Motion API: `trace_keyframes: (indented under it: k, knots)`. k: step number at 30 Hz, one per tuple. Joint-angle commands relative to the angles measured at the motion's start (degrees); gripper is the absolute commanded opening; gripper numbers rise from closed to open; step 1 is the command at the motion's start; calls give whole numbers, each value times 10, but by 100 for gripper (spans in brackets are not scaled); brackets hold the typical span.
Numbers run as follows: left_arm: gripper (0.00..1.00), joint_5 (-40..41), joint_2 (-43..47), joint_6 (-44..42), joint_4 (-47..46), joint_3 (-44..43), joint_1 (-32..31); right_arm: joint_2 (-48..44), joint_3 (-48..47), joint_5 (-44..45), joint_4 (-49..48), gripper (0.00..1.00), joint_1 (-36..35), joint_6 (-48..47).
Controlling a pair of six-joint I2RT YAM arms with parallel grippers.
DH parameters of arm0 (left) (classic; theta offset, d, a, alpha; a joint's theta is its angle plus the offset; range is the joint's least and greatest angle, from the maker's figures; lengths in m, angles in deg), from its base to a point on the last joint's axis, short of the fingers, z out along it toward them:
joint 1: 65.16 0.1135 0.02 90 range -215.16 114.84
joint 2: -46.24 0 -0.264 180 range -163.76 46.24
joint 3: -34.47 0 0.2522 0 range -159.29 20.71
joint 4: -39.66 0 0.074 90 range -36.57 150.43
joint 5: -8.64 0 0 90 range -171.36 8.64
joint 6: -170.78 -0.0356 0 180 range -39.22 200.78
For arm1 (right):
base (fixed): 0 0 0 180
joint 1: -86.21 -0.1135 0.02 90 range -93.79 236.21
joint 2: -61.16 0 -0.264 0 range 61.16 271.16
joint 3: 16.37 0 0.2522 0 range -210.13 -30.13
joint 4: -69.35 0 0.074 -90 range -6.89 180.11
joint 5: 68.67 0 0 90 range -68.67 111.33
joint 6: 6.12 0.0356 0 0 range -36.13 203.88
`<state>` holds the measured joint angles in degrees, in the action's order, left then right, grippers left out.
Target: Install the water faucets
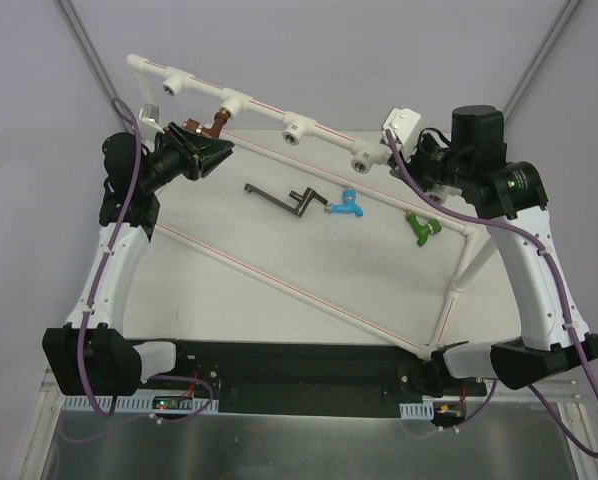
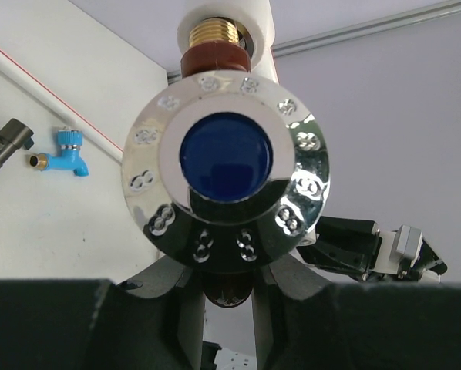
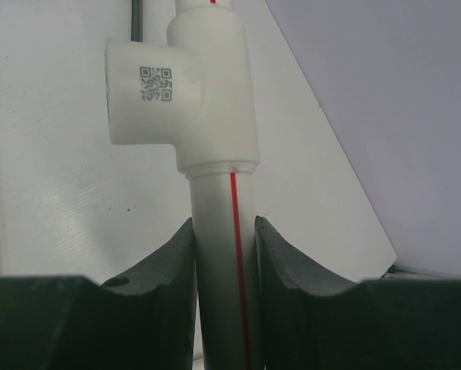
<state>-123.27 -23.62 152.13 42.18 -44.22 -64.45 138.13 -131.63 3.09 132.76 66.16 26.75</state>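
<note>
My left tool (image 2: pixel 230 297) pinches the red-brown brass-threaded faucet (image 2: pixel 227 166), its shiny blue-centred knob just ahead of the tips; my right tool (image 3: pixel 224 254) clamps the white red-striped plastic pipe (image 3: pixel 215 208)

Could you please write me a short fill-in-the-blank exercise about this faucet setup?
1. The left end effector holds the red-brown faucet, whose shiny knob has a ____ centre.
2. The stripe along the white pipe clamped in the right end effector is ____.
3. In the top view, the blue faucet lies on the table to the ____ of the green faucet.
Missing words: blue; red; left.
</note>
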Motion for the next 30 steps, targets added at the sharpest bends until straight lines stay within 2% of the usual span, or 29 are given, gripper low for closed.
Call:
trace_keyframes:
  k: [1, 11, 30]
  knots:
    - [0, -8, 5, -9, -32, -34, -3, 3, 21, 22, 38, 2, -7, 51]
    - [0, -40, 6, -30, -1, -34, -3, -1, 22, 22, 38, 2, -11, 48]
    - [0, -32, -23, -55, 18, -51, -1, -5, 28, 26, 32, 2, -12, 48]
